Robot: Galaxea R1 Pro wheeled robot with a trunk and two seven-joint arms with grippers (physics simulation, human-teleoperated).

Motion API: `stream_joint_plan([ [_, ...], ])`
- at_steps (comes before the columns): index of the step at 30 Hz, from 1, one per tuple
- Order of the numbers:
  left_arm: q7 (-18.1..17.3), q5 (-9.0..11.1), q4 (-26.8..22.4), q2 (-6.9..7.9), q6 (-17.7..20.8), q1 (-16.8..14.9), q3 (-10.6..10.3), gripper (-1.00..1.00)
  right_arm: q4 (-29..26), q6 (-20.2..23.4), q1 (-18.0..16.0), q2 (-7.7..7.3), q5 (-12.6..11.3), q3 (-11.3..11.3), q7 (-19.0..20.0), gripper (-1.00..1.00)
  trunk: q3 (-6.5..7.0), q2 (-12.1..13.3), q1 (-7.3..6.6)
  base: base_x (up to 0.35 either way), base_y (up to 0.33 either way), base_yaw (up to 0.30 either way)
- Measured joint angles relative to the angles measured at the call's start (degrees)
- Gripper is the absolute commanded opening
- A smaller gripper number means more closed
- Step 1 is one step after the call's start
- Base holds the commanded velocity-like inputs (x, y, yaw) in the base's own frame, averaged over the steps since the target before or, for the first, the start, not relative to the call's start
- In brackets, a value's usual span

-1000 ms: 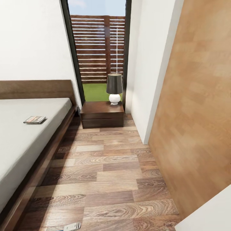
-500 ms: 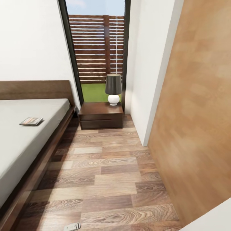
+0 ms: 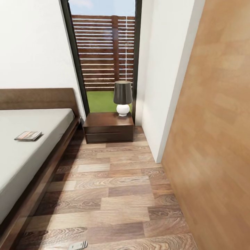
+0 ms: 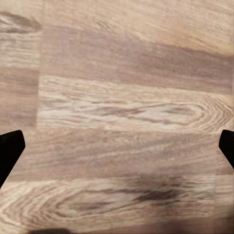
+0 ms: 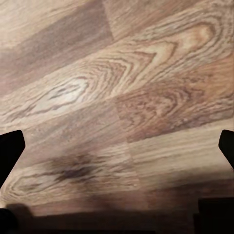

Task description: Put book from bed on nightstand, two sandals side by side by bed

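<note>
With the head camera swung rightward, the wrist cameras show both tools (image 4: 117,146) (image 5: 117,146) spread, empty, facing the floor (image 3: 114,194).

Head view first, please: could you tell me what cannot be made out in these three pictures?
- Book on the bed, head view: cover lettering too small to read.
- Bed, head view: cut off by the left edge.
- Pale part of the robot, head view: cut by the bottom edge, unidentifiable.
- Left hand and right hand, wrist views: fingertips cut off by side edges.

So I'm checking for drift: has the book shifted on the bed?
No. The book keeps its spot on the mattress relative to the headboard; the camera moved.
</note>
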Motion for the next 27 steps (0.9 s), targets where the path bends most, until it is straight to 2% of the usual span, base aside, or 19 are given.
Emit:
stream_joint_plan([
  [7, 0.0, -0.05, -0.04, -0.01, 0.01, 0.0, -0.04, 1.0, 0.01, 0.0, -0.03, 0.01, 0.07, 0.02, 0.0, 1.0, 0.0, 0.0, -0.01, 0.134, -0.078, 0.0],
  [17, 0.0, 0.01, -0.04, -0.02, 0.01, 0.0, 0.03, 1.0, 0.02, 0.0, -0.03, 0.02, 0.22, 0.03, 0.01, 1.0, 0.0, 0.0, -0.02, 0.258, -0.072, 0.0],
  [27, 0.0, 0.07, -0.01, 0.01, 0.0, 0.0, 0.04, 1.0, 0.02, 0.0, -0.01, 0.05, 0.32, 0.03, 0.03, 1.0, 0.0, 0.0, -0.01, 0.101, -0.004, 0.0],
])
